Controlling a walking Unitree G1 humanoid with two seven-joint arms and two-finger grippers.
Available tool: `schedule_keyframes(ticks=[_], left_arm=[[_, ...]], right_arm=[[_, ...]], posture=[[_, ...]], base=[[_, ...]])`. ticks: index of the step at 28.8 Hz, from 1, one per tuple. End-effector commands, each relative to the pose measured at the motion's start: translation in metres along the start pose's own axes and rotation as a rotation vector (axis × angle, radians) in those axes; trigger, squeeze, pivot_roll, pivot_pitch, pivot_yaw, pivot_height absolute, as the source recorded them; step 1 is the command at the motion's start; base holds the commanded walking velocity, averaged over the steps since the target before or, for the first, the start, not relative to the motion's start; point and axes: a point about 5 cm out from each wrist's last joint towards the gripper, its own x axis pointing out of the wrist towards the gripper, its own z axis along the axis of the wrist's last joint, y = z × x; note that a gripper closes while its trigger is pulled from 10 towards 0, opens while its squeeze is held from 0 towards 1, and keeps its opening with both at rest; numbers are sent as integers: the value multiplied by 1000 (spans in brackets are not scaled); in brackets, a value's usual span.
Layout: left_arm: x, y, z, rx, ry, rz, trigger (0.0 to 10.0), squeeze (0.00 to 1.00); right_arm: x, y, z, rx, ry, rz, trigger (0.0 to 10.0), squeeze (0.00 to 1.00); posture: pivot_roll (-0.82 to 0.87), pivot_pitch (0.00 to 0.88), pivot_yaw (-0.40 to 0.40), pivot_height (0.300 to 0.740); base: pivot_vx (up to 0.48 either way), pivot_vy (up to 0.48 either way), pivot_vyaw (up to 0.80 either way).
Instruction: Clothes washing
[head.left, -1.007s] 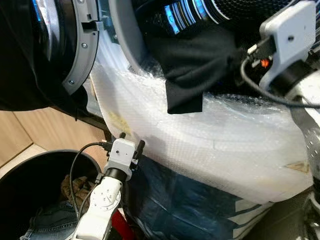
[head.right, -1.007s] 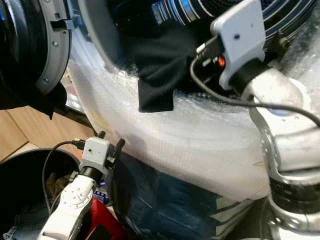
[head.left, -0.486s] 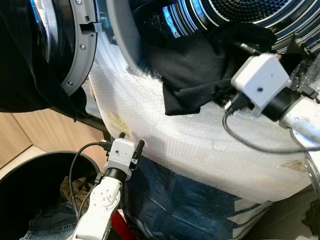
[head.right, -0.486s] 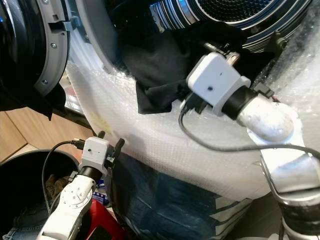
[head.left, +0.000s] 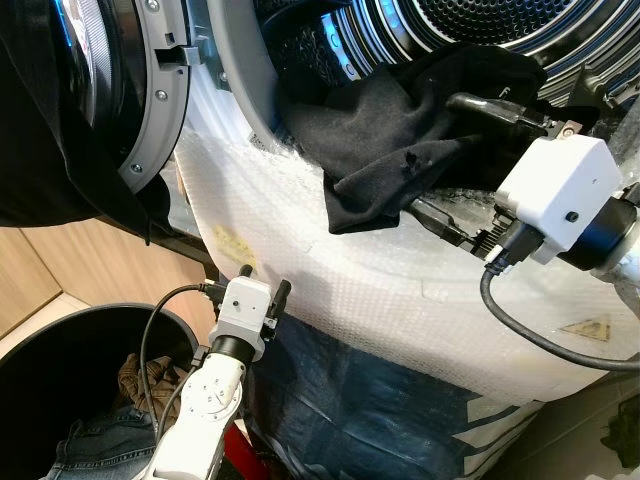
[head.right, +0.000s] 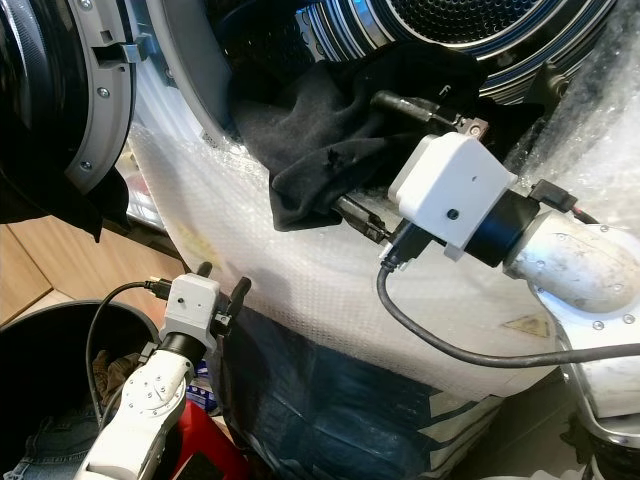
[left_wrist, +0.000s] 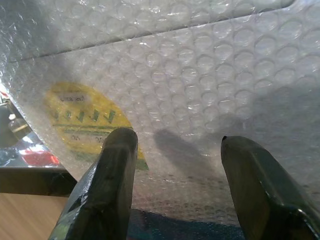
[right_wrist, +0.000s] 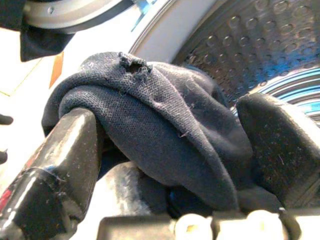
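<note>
A black garment (head.left: 390, 140) lies bunched over the lower rim of the washing machine's steel drum (head.left: 500, 30), one corner hanging down the bubble-wrapped front. My right gripper (head.left: 438, 155) is open, its two fingers straddling the garment's right side, one above and one below. In the right wrist view the dark cloth (right_wrist: 165, 135), with a small hole in it, drapes between the spread fingers (right_wrist: 70, 150). My left gripper (head.left: 263, 278) is open low down, its tips just short of the bubble wrap (left_wrist: 200, 75) by a yellow sticker (left_wrist: 80, 120).
The machine's round door (head.left: 150, 90) stands open at the left. A black bin (head.left: 60, 390) on the floor below holds jeans (head.left: 90, 450) and a brown item (head.left: 140, 375). Blue plastic wrapping (head.left: 380, 420) covers the machine's lower front. Wooden flooring shows at the left.
My right arm has dropped from the top of the drum opening and drawn back, so its fingers now straddle the garment. The cloth is still at about the same height on the rim. The left arm has not moved.
</note>
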Motion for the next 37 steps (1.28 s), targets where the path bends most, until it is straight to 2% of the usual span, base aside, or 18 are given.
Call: schedule_keyframes(ticks=[1,4,5,6,7,12,24,37], left_arm=[[1,-1,2,8,-2,-10,10000,0],[1,0,2,10,-3,-8,10000,0],[1,0,2,10,-3,-6,10000,0],[1,0,3,9,-4,-6,10000,0],[2,0,3,10,-5,-10,10000,0],[2,0,3,9,-7,-10,10000,0],[3,-1,4,9,-10,-10,10000,0],[3,0,4,8,-11,-5,10000,0]], right_arm=[[-3,-3,4,-7,-20,4,10000,0],[-5,-4,5,-15,-19,6,10000,0],[-5,-5,5,-14,-20,-2,4784,0],[-5,-5,5,-14,-24,-5,1137,0],[-4,-5,5,-10,-29,-9,0,0],[0,0,10,12,-67,6,0,0],[4,0,10,26,-90,-1,0,0],[17,4,13,39,-137,17,0,0]], posture=[[-101,97,-41,740],[-101,95,-41,740],[-102,94,-41,740],[-103,93,-41,740],[-102,94,-40,740],[-99,93,-40,740],[-92,89,-46,740],[-81,77,-50,740]], base=[[0,0,0],[0,0,0],[0,0,0],[0,0,0],[0,0,0],[0,0,0],[0,0,0],[0,0,0]])
